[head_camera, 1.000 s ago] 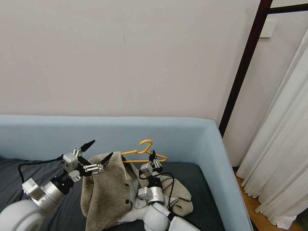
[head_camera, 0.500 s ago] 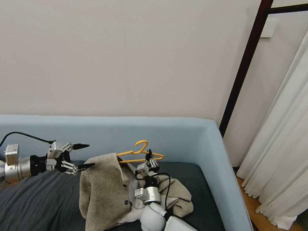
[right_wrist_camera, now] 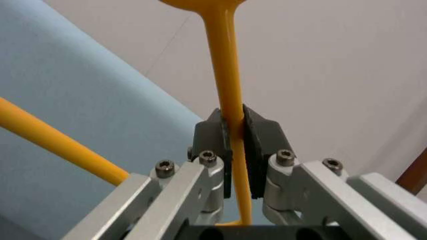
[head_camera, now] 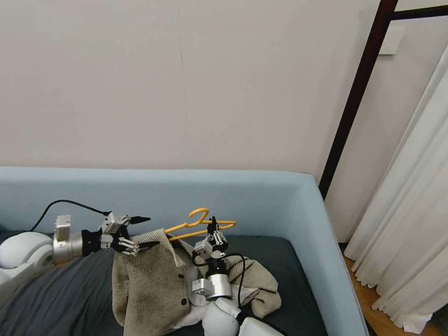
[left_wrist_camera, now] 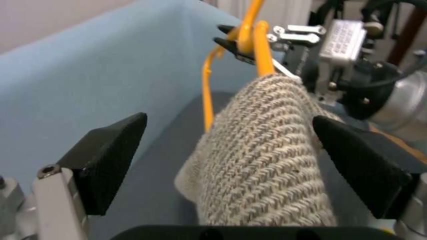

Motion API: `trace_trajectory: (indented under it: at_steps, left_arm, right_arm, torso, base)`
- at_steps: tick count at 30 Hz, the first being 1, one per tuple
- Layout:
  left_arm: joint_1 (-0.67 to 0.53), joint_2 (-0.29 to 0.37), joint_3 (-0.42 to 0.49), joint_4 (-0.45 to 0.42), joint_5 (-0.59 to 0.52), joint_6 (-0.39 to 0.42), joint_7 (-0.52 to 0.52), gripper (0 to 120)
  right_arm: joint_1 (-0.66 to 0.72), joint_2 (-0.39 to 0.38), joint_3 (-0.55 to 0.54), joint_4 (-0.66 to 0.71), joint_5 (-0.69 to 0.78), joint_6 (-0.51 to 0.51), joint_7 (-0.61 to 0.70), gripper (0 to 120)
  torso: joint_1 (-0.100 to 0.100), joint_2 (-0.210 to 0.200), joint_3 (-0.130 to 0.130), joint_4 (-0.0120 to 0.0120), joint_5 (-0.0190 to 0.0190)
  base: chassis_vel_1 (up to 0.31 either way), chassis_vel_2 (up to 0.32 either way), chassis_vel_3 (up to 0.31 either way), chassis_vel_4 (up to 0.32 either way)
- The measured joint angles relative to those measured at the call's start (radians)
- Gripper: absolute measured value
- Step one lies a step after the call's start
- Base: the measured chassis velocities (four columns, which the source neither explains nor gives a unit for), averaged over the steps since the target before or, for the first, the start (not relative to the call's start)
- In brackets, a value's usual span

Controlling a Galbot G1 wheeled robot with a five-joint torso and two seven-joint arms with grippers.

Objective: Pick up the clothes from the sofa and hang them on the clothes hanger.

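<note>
"Where's your right gripper (right_wrist_camera: 232, 131)?"
"Lower centre of the head view, clamped tight on the right arm of the orange hanger (right_wrist_camera: 225, 75)."
"And your left gripper (head_camera: 143, 232)?"
"Lower left, fingers spread wide either side of the knit sweater (head_camera: 150, 280) shoulder, gripping nothing. The sweater drapes from the hanger onto the blue sofa (head_camera: 266, 192)."

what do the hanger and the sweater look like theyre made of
The hanger is a smooth, slightly glossy orange rod, thin and round: plastic or coated wire, can't tell which. The right gripper is shut on its right arm. The sweater is a chunky beige knit, matte, with clear ribbed stitches: probably wool or cotton-like yarn. The left gripper is open astride its shoulder.
</note>
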Motion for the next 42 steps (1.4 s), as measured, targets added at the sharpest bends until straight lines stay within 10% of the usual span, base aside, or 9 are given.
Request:
trace_trajectory:
  at_steps: [7,27,42]
  left_arm:
    - [-0.055,-0.009,0.016,0.022,0.069,0.077,0.126,90]
    - [-0.234,-0.119,0.18,0.076,0.159,0.096,0.05,14]
    - [-0.272,-0.129,0.185,0.105,0.155,0.087,0.05,9]
  right_arm:
    - [0.0,0.007,0.007,-0.007,-0.001,-0.002,0.0,5]
    - [-0.002,0.0,0.005,-0.003,-0.032,-0.003,0.003,5]
    - [-0.002,-0.026,0.014,0.066,0.105,0.051,-0.064,15]
  torso:
    - [0.0,0.0,0.0,0.0006,0.0003]
    - [0.0,0.0,0.0,0.0003,0.0001]
    - [0.0,0.0,0.0,0.0006,0.0001]
  base:
    - [0.0,0.0,0.0,0.0]
    - [0.0,0.0,0.0,0.0]
    - [0.0,0.0,0.0,0.0]
